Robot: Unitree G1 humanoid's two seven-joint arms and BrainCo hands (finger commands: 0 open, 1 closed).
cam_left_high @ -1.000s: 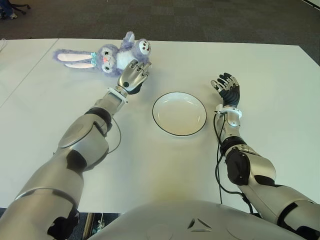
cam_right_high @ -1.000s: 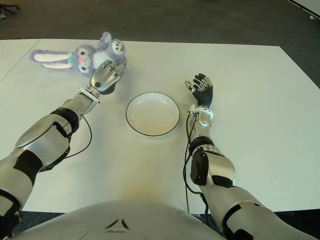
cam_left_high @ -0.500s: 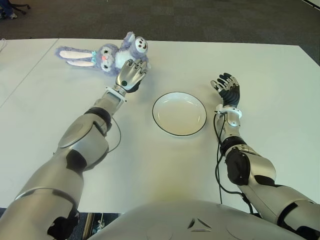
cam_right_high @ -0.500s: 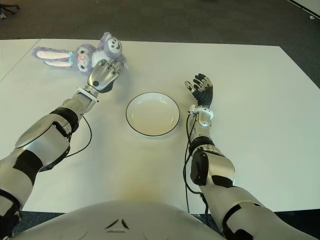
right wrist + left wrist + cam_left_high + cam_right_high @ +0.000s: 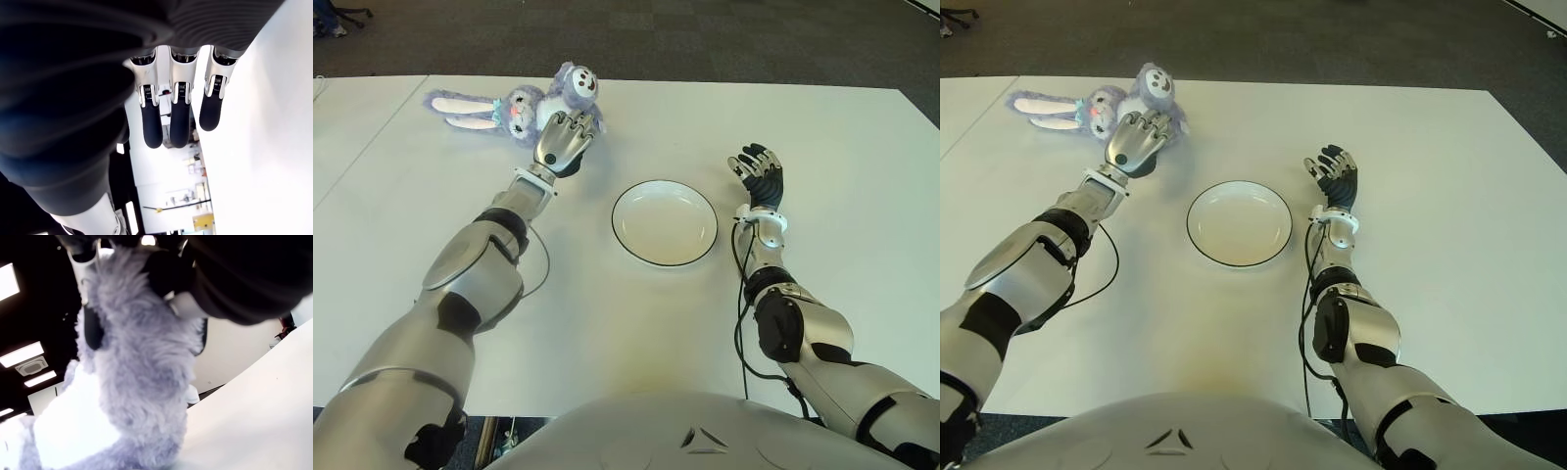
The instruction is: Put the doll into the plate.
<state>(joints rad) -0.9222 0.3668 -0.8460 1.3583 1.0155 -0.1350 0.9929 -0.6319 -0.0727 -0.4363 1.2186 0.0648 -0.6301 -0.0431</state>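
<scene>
The left hand (image 5: 563,142) has moved slightly left and up over the last second and now its fingers close around the body of the doll (image 5: 524,102), which lies on the desk (image 5: 607,323) beyond the plate (image 5: 664,222). The grasp looks nearly made, so lifting comes next. The right hand (image 5: 756,174) stays released beside the plate, on its right.
</scene>
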